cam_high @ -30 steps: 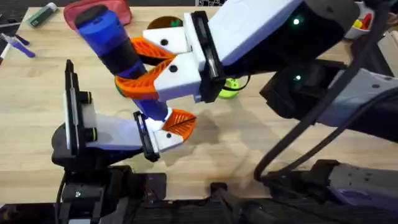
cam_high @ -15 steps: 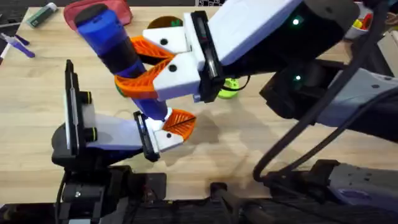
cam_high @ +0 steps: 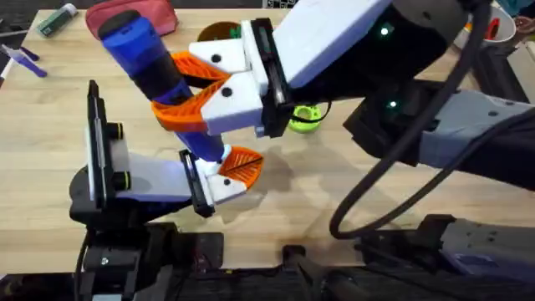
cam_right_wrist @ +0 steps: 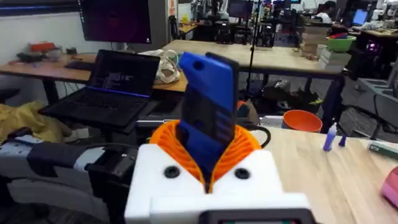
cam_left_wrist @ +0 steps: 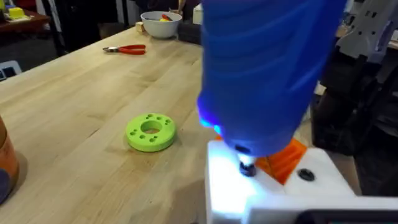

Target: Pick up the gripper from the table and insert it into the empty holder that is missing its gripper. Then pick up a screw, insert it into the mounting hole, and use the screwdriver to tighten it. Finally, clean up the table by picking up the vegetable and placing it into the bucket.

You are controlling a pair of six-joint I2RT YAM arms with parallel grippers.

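- Since a sec ago, right arm's body swings slightly left & up; screwdriver [cam_high: 155, 71] barely shifts, tip stays down on the holder [cam_high: 219, 186].
- Means: prob. mid-tightening, screw step not done; cleanup still ahead.
- Right gripper [cam_high: 192, 92] clamps the screwdriver btw orange pads.
- Left gripper [cam_high: 224, 171]: holder w/ orange tip on it, tilted; can't tell open or closed.
- Mounting hole [cam_left_wrist: 247, 167] hidden under the bit; screw not discernible.
- Bucket [cam_high: 219, 32] mostly behind right arm; vegetable not made out. Green disc [cam_left_wrist: 150, 131] lies apart.
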